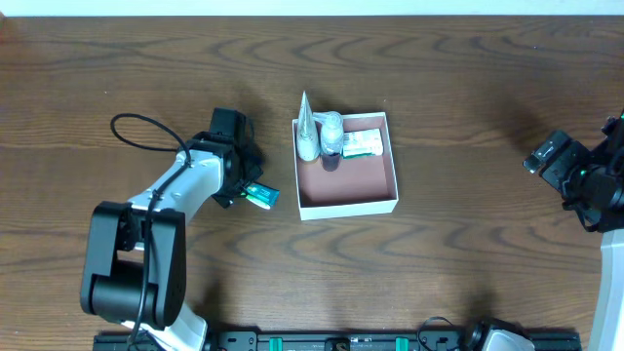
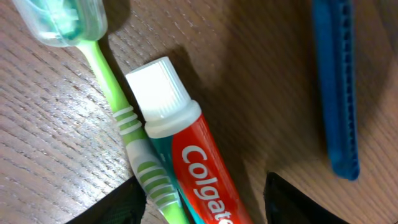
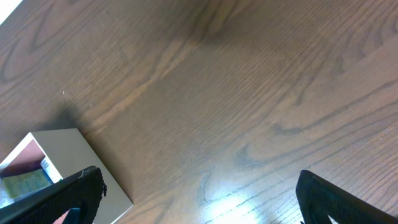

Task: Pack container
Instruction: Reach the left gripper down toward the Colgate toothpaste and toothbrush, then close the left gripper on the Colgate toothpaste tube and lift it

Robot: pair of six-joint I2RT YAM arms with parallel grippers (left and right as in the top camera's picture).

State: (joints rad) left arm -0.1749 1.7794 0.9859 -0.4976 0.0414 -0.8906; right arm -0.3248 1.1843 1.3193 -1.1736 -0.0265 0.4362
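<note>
The container (image 1: 348, 206) is found about mid-bench, open side up, with toiletries (image 1: 336, 141) along its far wall. The left gripper (image 1: 246, 188) stands just beside it on the left-edge side. It is far nearer than the right gripper (image 1: 548, 156), which is stationed by the right edge, jaws wide apart and empty. The left jaws are seen parted, straddling a toothpaste tube (image 2: 186, 149) and a green toothbrush (image 2: 118, 106); no clamping is evident. Both lie side by side, long axes running out from the jaws, cap end leading. A short carry toward the right edge is judged necessary.

Open near half of container (image 1: 351, 183); tube (image 1: 308, 132), bottle (image 1: 332, 135), carton (image 1: 363, 144) along its far wall.
</note>
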